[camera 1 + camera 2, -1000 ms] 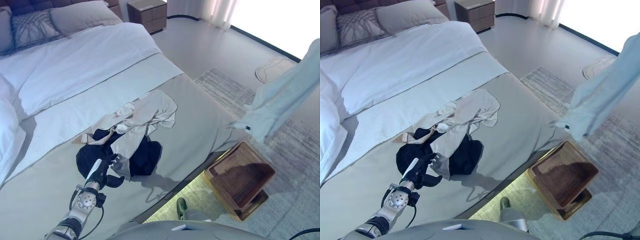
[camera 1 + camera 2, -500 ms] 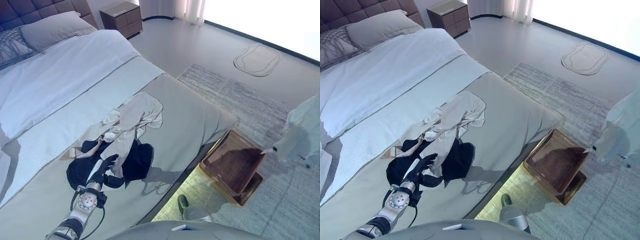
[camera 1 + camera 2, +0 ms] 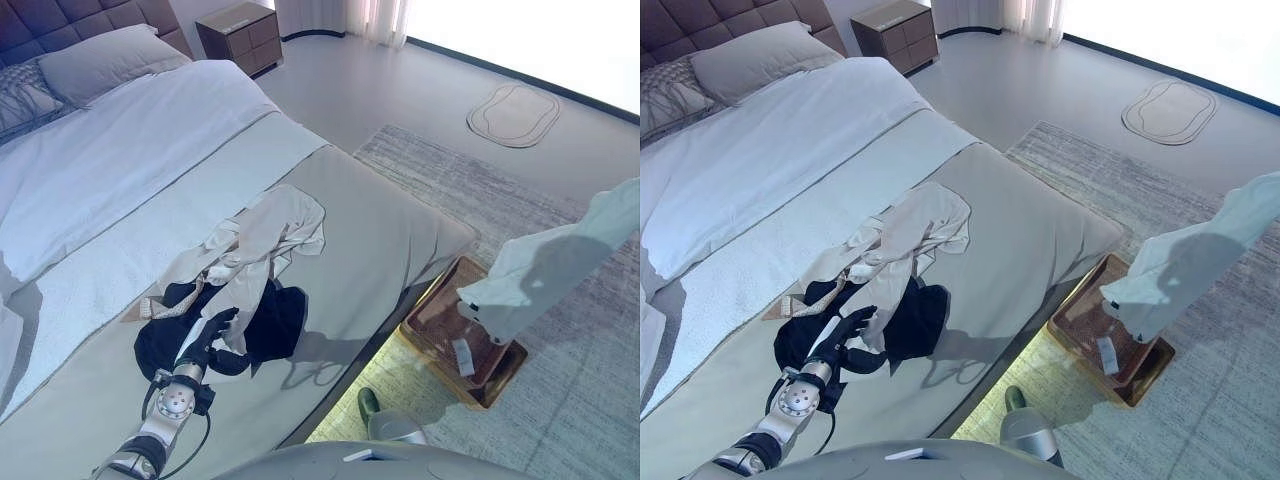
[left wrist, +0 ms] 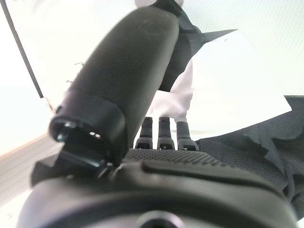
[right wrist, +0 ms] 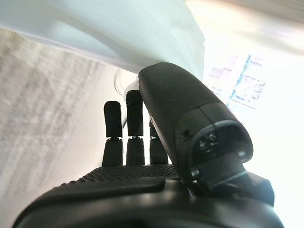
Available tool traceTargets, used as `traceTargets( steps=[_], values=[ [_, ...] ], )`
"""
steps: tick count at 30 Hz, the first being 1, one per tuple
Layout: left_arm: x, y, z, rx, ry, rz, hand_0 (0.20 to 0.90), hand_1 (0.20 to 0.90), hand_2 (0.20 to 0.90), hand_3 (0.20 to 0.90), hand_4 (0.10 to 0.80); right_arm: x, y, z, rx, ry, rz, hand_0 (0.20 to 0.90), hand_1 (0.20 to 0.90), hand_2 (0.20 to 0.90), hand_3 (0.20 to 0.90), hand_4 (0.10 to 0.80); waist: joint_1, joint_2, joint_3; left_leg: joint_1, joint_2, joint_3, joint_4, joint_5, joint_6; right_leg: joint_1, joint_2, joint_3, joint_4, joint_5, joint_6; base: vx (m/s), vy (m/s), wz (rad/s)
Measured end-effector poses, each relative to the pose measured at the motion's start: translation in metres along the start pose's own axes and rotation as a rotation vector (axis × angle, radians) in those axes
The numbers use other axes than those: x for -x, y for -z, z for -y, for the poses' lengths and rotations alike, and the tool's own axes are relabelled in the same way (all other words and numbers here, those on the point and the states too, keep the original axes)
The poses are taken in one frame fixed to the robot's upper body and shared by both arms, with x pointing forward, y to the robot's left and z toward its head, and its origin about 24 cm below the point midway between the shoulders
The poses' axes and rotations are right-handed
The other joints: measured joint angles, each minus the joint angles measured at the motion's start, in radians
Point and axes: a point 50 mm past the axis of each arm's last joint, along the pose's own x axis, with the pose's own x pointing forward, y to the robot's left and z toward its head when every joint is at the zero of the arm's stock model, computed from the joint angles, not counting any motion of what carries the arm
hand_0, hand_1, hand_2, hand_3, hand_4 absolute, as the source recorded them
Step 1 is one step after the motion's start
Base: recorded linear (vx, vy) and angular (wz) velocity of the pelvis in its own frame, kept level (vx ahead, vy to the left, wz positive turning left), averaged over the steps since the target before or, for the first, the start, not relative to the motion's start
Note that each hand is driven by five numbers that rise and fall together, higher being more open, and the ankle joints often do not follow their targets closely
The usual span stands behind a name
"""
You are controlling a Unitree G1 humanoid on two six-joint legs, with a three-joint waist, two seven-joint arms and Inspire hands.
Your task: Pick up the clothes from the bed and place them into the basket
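The pale shirt has swung down over the basket at 4 o'clock, almost in. The right hand is clamped on it. The left hand rests open on the dark clothes on the bed

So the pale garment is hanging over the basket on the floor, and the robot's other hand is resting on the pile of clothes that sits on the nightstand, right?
Not quite. The pile of clothes lies on the bed, not the nightstand, which stands apart by the headboard. The left eye view shows the left hand resting on that pile, while the pale garment does hang over the basket on the floor.
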Motion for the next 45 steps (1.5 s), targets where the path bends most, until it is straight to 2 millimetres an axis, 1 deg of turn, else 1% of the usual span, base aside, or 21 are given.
traceTargets(
  steps=[4,9,13,14,15,18,21,26,36,41,43,45],
  values=[
    [-0.001,-0.001,0.0,0.0,0.0,0.0,0.9,0.9,0.9,0.9,0.8,0.001,0.009,-0.008,0.006,-0.026,-0.022,0.3,0.3,0.3,0.2,0.1,0.001,0.012,0.0,-0.001,0.001,0.0,0.0,0.0,0.0,0.0,0.0,-0.002,-0.001,0.0,0.0,0.0,0.0,0.0],
    [-0.001,-0.002,0.0,0.0,0.001,0.001,0.9,0.9,0.9,0.9,0.8,0.003,0.02,-0.02,0.01,-0.052,-0.05,0.3,0.3,0.3,0.2,0.1,0.005,0.012,0.001,-0.001,0.003,-0.001,0.0,0.0,0.0,0.001,0.0,-0.004,-0.001,0.0,0.0,0.0,0.0,0.0],
    [-0.002,-0.003,0.0,0.0,0.001,0.006,0.9,0.9,0.9,0.9,0.8,0.005,0.036,-0.027,0.001,-0.059,-0.105,0.3,0.3,0.3,0.2,0.1,0.009,0.012,0.001,-0.002,0.003,-0.002,0.0,0.0,0.0,0.001,0.0,-0.007,-0.001,0.0,0.0,-0.016,-0.005,0.01],
    [-0.003,-0.004,0.0,0.0,0.0,0.007,0.9,0.9,0.9,0.9,0.8,0.005,0.041,-0.029,0.006,-0.063,-0.122,0.585,0.585,0.585,0.532,0.432,0.01,0.012,0.001,-0.002,0.003,-0.004,0.0,0.0,0.0,0.001,-0.001,-0.01,-0.001,0.0,0.0,-0.027,-0.008,0.05],
    [-0.003,-0.004,0.0,0.0,0.0,0.007,0.9,0.9,0.9,0.9,0.8,0.006,0.045,-0.031,0.018,-0.071,-0.144,0.9,0.9,0.9,0.9,0.8,0.009,0.013,0.001,-0.003,0.003,-0.006,0.0,0.0,0.0,0.002,-0.001,-0.012,-0.001,0.0,0.0,-0.025,-0.006,0.05],
    [-0.004,-0.005,-0.001,-0.001,-0.001,0.01,0.9,0.9,0.9,0.9,0.8,0.009,0.059,-0.033,0.068,-0.1,-0.211,0.9,0.9,0.9,0.9,0.8,0.016,0.013,0.001,-0.007,0.004,-0.013,0.0,0.0,0.0,0.002,-0.001,-0.02,-0.001,0.0,0.0,-0.016,-0.005,0.06],
    [-0.004,-0.006,-0.001,-0.001,-0.002,0.013,0.9,0.9,0.9,0.9,0.8,0.012,0.073,-0.03,0.092,-0.116,-0.272,0.9,0.9,0.9,0.9,0.8,0.026,0.014,0.002,-0.01,0.003,-0.02,0.0,0.0,0.0,0.003,-0.002,-0.027,-0.001,0.001,-0.002,-0.014,-0.003,0.06],
    [-0.004,-0.006,-0.001,-0.001,-0.002,0.013,0.9,0.9,0.9,0.9,0.8,0.012,0.076,-0.03,0.097,-0.146,-0.29,0.9,0.9,0.9,0.9,0.8,0.033,0.016,0.003,-0.014,0.004,-0.026,0.0,0.001,0.0,0.003,-0.001,-0.033,-0.001,0.003,-0.004,-0.008,-0.005,0.03],
    [-0.005,-0.006,-0.001,-0.001,0.007,0.014,0.9,0.9,0.9,0.9,0.8,0.013,0.076,-0.031,0.118,-0.155,-0.286,0.9,0.9,0.9,0.9,0.8,0.043,0.014,0.013,-0.014,0.003,-0.034,0.0,0.001,0.0,0.007,-0.001,-0.042,-0.001,0.002,-0.003,-0.001,-0.002,0.02],
    [-0.005,-0.007,-0.001,0.0,0.005,0.015,0.9,0.9,0.9,0.9,0.8,0.01,0.064,-0.035,0.128,-0.118,-0.22,0.9,0.9,0.9,0.9,0.8,0.042,0.013,0.017,-0.013,0.003,-0.043,0.0,0.001,0.0,0.014,-0.001,-0.051,-0.001,0.003,-0.004,0.005,0.014,0.05],
    [-0.005,-0.008,-0.001,0.001,0.004,0.018,0.9,0.9,0.9,0.9,0.8,0.007,0.046,-0.043,0.139,-0.103,-0.129,0.9,0.9,0.9,0.9,0.8,0.039,0.014,0.036,-0.008,0.002,-0.047,0.0,0.001,0.0,0.02,-0.002,-0.054,-0.001,0.003,-0.004,-0.003,0.026,0.04],
    [-0.005,-0.007,-0.001,0.002,0.005,0.016,0.9,0.9,0.9,0.9,0.8,0.008,0.032,-0.058,0.156,-0.087,-0.029,0.9,0.9,0.9,0.9,0.8,0.044,0.013,0.042,-0.008,0.003,-0.049,0.0,0.003,-0.001,0.021,-0.001,-0.056,-0.001,0.003,-0.004,-0.001,0.015,0.01]
  ],
)
